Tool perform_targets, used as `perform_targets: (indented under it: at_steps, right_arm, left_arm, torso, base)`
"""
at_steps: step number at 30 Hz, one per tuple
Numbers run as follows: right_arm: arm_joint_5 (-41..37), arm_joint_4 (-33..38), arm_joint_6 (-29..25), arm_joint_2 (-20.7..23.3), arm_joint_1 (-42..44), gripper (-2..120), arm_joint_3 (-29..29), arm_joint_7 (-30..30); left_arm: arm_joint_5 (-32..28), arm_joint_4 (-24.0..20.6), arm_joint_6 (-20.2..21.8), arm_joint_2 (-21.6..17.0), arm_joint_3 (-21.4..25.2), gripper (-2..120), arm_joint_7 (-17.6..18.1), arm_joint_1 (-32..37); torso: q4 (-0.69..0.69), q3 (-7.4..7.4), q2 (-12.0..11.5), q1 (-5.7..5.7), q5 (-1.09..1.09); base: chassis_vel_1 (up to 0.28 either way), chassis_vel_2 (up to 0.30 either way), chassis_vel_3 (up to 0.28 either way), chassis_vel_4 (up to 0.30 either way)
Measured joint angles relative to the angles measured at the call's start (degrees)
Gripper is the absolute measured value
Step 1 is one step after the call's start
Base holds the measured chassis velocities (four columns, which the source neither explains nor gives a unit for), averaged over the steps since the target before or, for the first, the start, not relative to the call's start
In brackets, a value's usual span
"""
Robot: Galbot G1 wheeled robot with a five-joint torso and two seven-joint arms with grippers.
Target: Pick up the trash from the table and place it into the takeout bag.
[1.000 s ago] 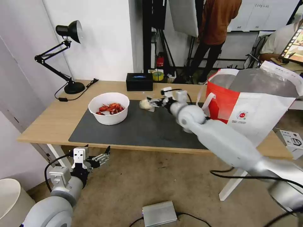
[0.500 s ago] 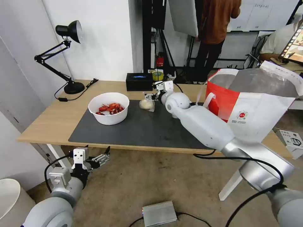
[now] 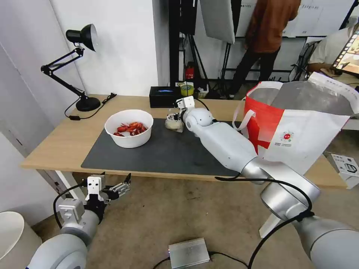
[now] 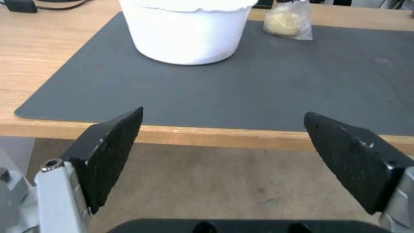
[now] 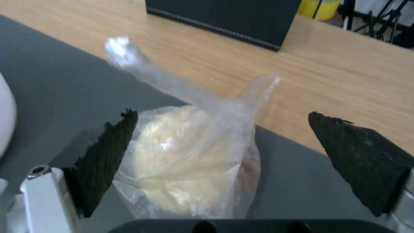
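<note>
A small clear bag with a whitish lump (image 3: 174,124) (image 5: 190,155) lies at the far edge of the dark grey mat (image 3: 168,149) on the table (image 3: 56,138). My right gripper (image 3: 172,117) (image 5: 222,115) is open right over it, one finger on each side of the bag. The white bowl of red crayfish shells (image 3: 129,129) (image 4: 185,32) stands to the left on the mat. The takeout bag (image 3: 299,123) stands open at the table's right end. My left gripper (image 3: 125,185) (image 4: 222,113) hangs open in front of the table's front edge, holding nothing.
A black box (image 3: 165,96) (image 5: 224,16) and a yellow tape roll (image 3: 187,89) sit behind the bag. A black desk lamp (image 3: 80,56) stands at the far left. On the floor lie a grey box (image 3: 189,253) and a small white carton (image 3: 346,168).
My right arm has reached farther left and forward, bringing its open gripper from beside the clear bag to straddling it. The left arm has stayed put.
</note>
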State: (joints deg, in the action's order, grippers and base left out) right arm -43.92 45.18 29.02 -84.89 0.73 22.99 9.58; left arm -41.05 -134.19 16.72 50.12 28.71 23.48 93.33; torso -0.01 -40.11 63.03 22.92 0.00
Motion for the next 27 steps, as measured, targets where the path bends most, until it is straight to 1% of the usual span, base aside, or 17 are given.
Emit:
perform_targets:
  at_steps: [6,10,15,18,27]
  right_arm:
    - [2.63,-4.62,-0.5,-2.61,-0.39,100,-1.62,-2.55]
    - [4.34,-6.63,-1.05,-3.6,-0.69,100,-2.1,-3.28]
    - [5.57,-7.93,-1.23,-4.2,-0.91,100,-2.29,-3.76]
    - [6.73,-9.7,-1.69,-4.98,-0.97,100,-2.87,-4.58]
    - [7.3,-10.4,-2.1,-5.18,-0.72,100,-2.81,-5.14]
  left_arm:
    - [0.11,0.19,-0.13,0.12,-0.45,100,-0.06,-0.39]
    - [0.15,0.29,-0.62,0.1,-0.51,100,-0.1,-0.4]
    - [0.39,0.43,-1.07,0.1,-0.58,100,-0.23,-0.33]
    - [0.45,0.47,-1.12,0.14,-0.64,100,-0.89,-0.39]
    - [0.55,0.6,-1.14,0.19,-0.86,100,-1.06,-0.54]
  torso:
    - [0.01,0.0,0.0,0.0,0.0]
    - [0.01,0.0,0.0,0.0,0.0]
    - [0.0,0.0,0.0,0.0,0.0]
    - [0.01,0.01,0.0,0.0,0.0]
    - [0.01,0.01,0.0,0.0,0.0]
  base:
    - [0.0,0.0,0.0,0.0]
    - [0.0,0.0,0.0,0.0]
    - [0.0,0.0,0.0,0.0]
    - [0.0,0.0,0.0,0.0]
    - [0.0,0.0,0.0,0.0]
